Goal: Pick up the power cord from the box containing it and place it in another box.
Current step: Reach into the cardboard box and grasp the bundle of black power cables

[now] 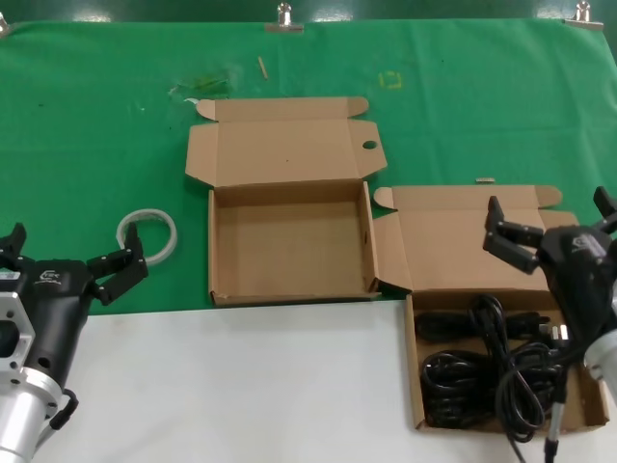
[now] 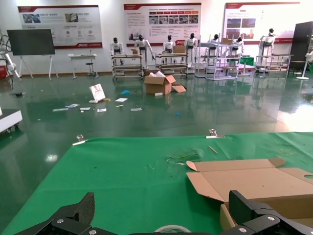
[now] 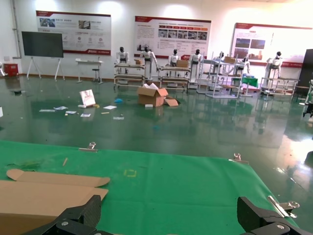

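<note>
The power cord (image 1: 461,323) lies as a narrow black hank along the far side of the box containing it (image 1: 415,386), at the right front. A thicker mass of black cords (image 1: 482,386) fills the rest of that tray. The other box (image 1: 289,241) stands open and empty at the centre, with a round hole (image 1: 369,146) in its lid. My right gripper (image 1: 559,227) is open above the cord box's lid (image 1: 443,241), holding nothing; it also shows in the right wrist view (image 3: 171,210). My left gripper (image 1: 67,258) is open and empty at the left front, also in the left wrist view (image 2: 166,208).
A white tape ring (image 1: 147,236) lies on the green cloth (image 1: 96,116) between my left gripper and the empty box, and shows in the left wrist view (image 2: 171,228). A black robot cable (image 1: 554,424) hangs by the cord box. The empty box's lid shows in both wrist views (image 2: 254,181) (image 3: 39,196).
</note>
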Controlling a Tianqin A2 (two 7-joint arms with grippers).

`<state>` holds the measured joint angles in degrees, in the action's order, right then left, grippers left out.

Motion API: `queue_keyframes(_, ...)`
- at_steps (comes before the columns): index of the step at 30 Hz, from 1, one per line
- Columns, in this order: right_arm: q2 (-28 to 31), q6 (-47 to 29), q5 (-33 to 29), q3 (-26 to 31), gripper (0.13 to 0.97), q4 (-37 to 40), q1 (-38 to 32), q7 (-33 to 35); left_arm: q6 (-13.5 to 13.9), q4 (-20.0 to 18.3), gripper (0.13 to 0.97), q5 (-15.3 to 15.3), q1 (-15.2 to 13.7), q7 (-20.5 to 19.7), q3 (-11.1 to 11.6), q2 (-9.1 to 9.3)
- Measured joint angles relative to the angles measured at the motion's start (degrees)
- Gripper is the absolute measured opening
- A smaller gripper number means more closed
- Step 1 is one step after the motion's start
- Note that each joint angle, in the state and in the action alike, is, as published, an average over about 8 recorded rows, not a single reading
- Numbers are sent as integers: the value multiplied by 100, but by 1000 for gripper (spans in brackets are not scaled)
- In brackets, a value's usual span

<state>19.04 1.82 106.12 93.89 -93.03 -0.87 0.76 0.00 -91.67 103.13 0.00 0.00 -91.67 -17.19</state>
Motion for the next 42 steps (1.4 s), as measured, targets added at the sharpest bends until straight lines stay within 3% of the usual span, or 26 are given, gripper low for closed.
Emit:
queue_keyframes(5,881,406,697,442,966,-582,-2,-62,0,0,959,0,0,0,0,0)
queue_keyframes(13,2853,1741,2692,1386,966,-1571,194,-595,0,0,904,0,0,0,0,0)
queue_keyframes(17,3449,2368,3659,1854,966,-1735,330,-756,0,0,864,0,0,0,0,0)
queue_keyframes(22,3622,2809,4460,2247,962,-1798,491,-549,0,0,784,0,0,0,0,0)
queue_keyframes(27,3533,3000,4865,2654,944,-1736,462,-199,0,0,694,0,0,0,0,0)
queue_keyframes(39,3346,3023,5145,3627,841,-1317,-108,97,0,0,417,0,0,-2,0,0)
queue_keyframes(42,3298,2998,5153,3798,781,-1239,-234,163,0,0,366,-1,0,-3,0,0)
